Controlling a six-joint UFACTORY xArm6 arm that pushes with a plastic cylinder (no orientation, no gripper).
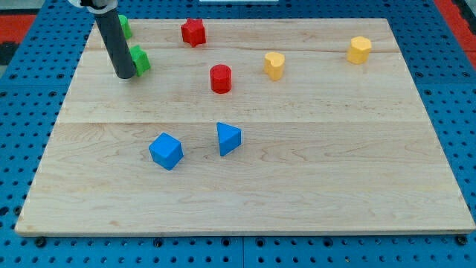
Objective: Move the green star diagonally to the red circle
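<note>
Pale wood, planked and faintly grained, makes up the tabletop (297, 179), which lies on a blue pegboard (454, 89) dotted with holes. No pincer shows, so its state cannot be told: the arm ends in a straight dark matte rod (114, 41), and my tip (125, 76) rests on the wood.

Taking the red circle (221, 78), a short glossy cylinder, as landmark: the green star (139, 59) sits well apart toward the view's left and slightly toward the top, its bright green points partly hidden by the rod; my tip is touching or just beside its left edge. A second green block (123, 27) lies farther toward the upper left, mostly behind the rod, so its shape is perhaps a cube but I cannot tell. A red star (193, 32) stands near, toward the top. A yellow block (274, 65), rounded, is near on the right; another yellow block (359, 49), faceted, lies well apart rightward. Below are a blue cube (166, 151) and a blue wedge (228, 138)
</note>
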